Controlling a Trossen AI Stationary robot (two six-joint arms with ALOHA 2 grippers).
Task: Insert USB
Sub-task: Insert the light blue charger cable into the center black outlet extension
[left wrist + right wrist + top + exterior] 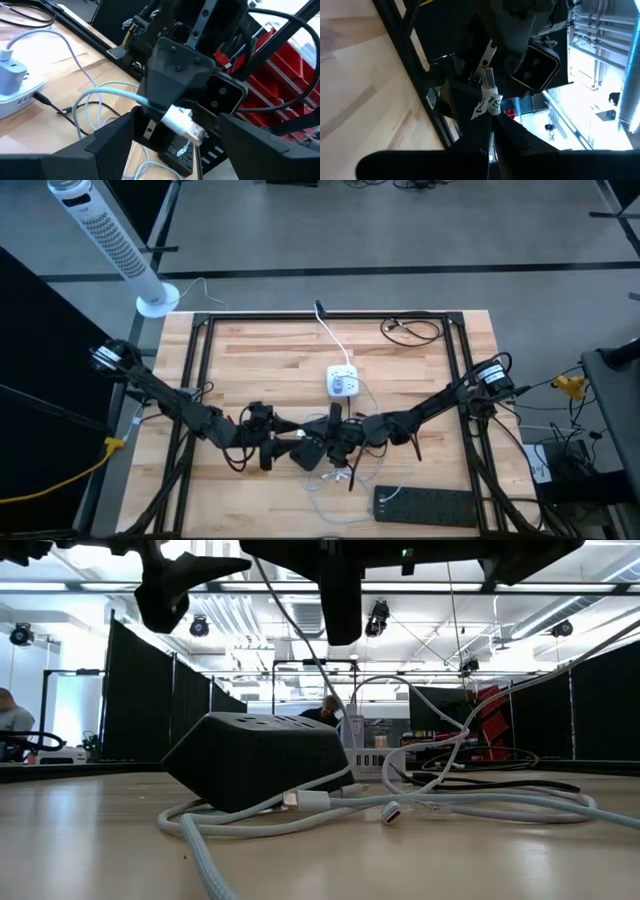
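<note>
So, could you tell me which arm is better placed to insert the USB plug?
Right: the right hand grips the USB plug, close to the black hub; the left hand is open.

Grey concrete floor [400, 240] wraps the wooden tabletop [260, 360]; a white tower fan [110, 240] stands at ten o'clock. Black curtain partitions [150, 690], bright ceiling lights [60, 590] beyond.

Wooden table [260, 360]: cables [345, 477], hub [307, 452]

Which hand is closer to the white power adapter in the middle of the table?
Right. The right hand sits just in front of the white adapter; the left hand is farther off, in front and to its left.
</note>
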